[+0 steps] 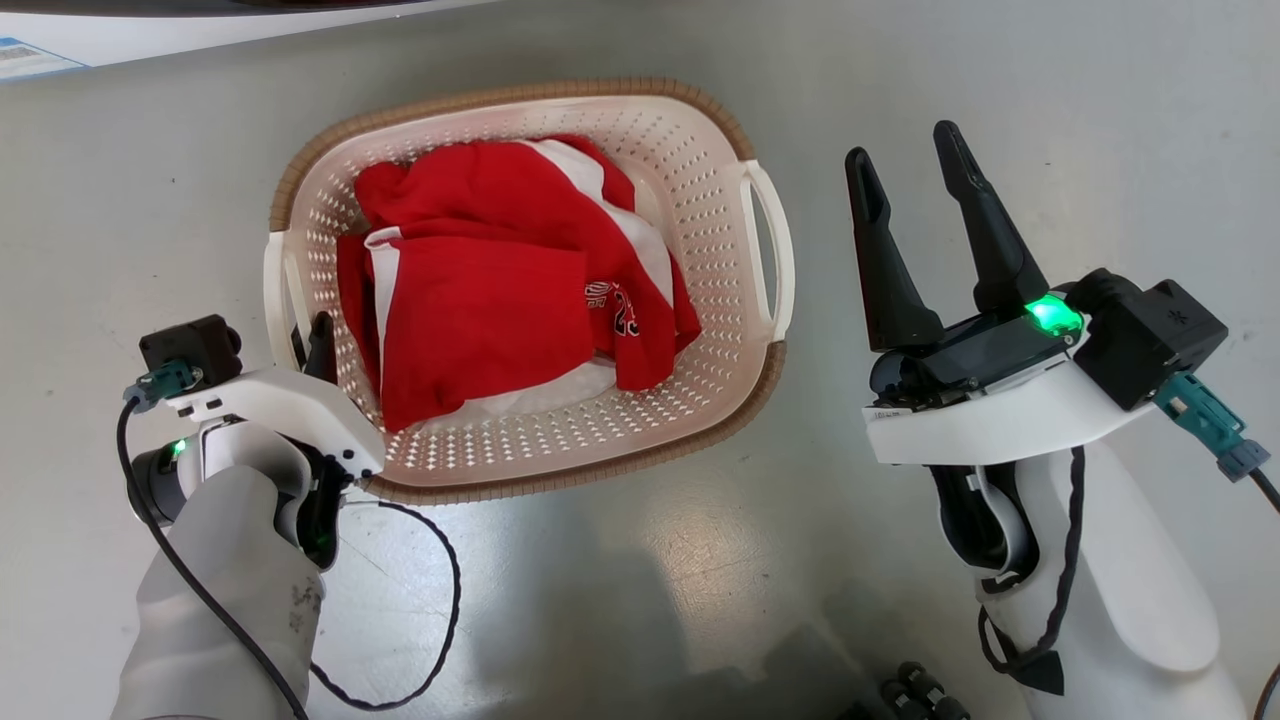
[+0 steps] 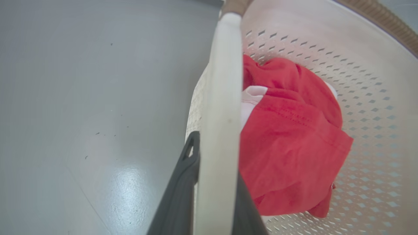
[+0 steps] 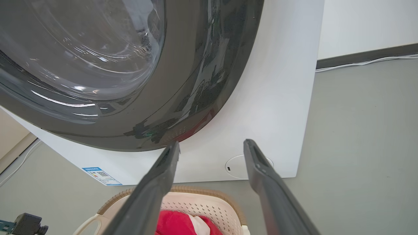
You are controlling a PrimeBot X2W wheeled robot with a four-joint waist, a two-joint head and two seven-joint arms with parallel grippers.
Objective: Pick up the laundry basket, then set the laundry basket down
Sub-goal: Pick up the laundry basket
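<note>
The cream laundry basket [image 1: 660, 130] with its brown woven rim lies on the grey floor ahead of me, holding red and white clothes [image 1: 500, 290]. My left gripper [image 1: 308, 345] is shut on the basket's white left handle [image 2: 222, 98], one dark finger on each side of the bar. The basket's perforated wall [image 2: 359, 81] and the red cloth [image 2: 287, 147] show close up in the left wrist view. My right gripper [image 1: 903, 148] stands open to the right of the basket, apart from its right handle [image 1: 775, 240]. That gripper [image 3: 212, 143] points toward the washing machine.
A white washing machine [image 3: 277, 98] with a dark round glass door [image 3: 98, 65] stands just behind the basket; its lower edge [image 1: 150, 35] shows at the top left. A black cable [image 1: 450, 600] loops by my left arm. Bare grey floor lies right of the machine.
</note>
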